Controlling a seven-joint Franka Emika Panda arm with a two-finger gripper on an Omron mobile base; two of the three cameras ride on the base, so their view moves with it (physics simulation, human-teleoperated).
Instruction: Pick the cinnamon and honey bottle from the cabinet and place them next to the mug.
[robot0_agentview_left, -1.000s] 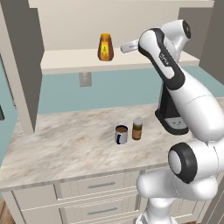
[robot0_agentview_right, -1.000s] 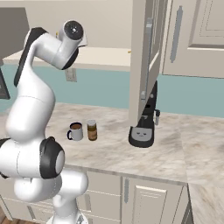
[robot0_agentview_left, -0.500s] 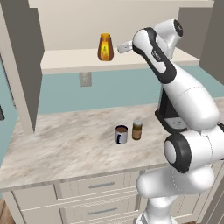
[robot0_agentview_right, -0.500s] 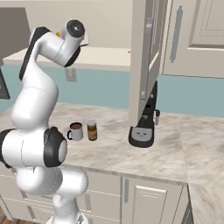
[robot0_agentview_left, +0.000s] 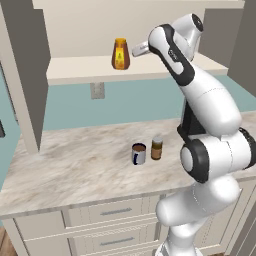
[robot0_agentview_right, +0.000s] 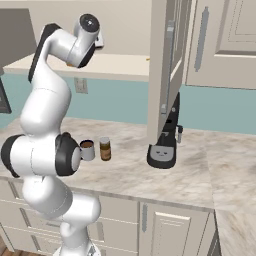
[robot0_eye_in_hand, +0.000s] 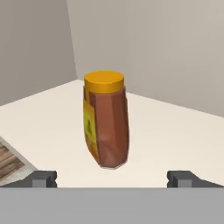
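Observation:
The amber honey bottle (robot0_agentview_left: 120, 54) with its yellow cap stands upright on the pale shelf of the open cabinet (robot0_agentview_left: 75, 71). My gripper (robot0_agentview_left: 136, 49) hovers just right of it at bottle height, open and holding nothing. In the hand view the honey bottle (robot0_eye_in_hand: 107, 127) stands a short way ahead on the shelf (robot0_eye_in_hand: 175, 131), centred between my wide-apart gripper (robot0_eye_in_hand: 113, 180) fingertips (robot0_eye_in_hand: 43, 178), beyond them. Down on the counter, the small brown cinnamon (robot0_agentview_left: 157, 148) jar stands right beside the blue-grey mug (robot0_agentview_left: 139, 153). The right base view shows the cinnamon (robot0_agentview_right: 105, 148) and mug (robot0_agentview_right: 87, 150) too.
A black coffee machine (robot0_agentview_right: 164, 145) sits on the marble counter (robot0_agentview_left: 75, 165) to the right, under the open cabinet door (robot0_agentview_right: 167, 65). Grey-brown cabinet side panels (robot0_agentview_left: 25, 70) flank the shelf. Drawers (robot0_agentview_left: 110, 212) with metal handles run below the counter.
My hand has moved left along the shelf, closer to the honey bottle. The jaws have stayed open. The mug and cinnamon have not moved.

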